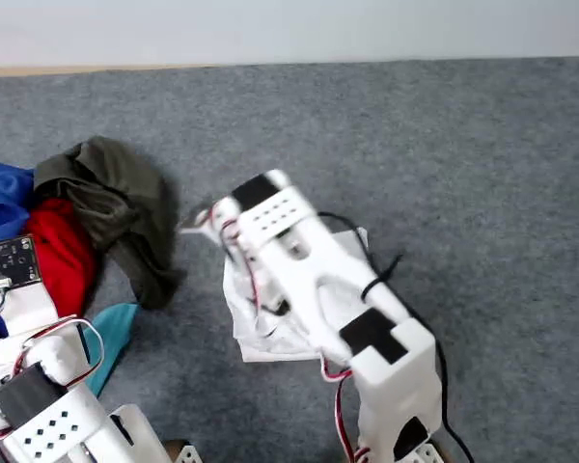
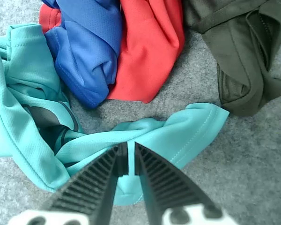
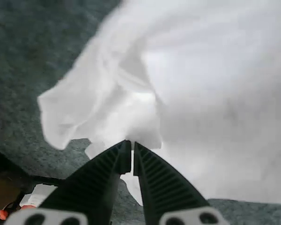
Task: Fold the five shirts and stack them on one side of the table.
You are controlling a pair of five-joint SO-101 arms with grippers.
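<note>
Right gripper [image 3: 131, 144] is pinching the white shirt [image 3: 201, 93], mostly buried under its arm [image 1: 314, 265] from above; left gripper [image 2: 128, 149] is clamped together over the teal shirt [image 2: 178, 131], can't tell if it's grabbing.

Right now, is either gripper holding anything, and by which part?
Right gripper pinches the white shirt at a bunched edge. Left gripper is shut over the teal shirt at its hem; whether it grips it cannot be told.

This looks like a robotics lab or test bench: two white plastic arms [image 1: 318, 280] stand at the near edge of a table [image 1: 482, 145] covered in grey felt; their wires [image 1: 339, 417] and a bare circuit board [image 1: 10, 262] are exposed. Crumpled shirts [image 1: 116, 193] lie at the left; a plain pale wall [image 1: 289, 29] closes the far side.
</note>
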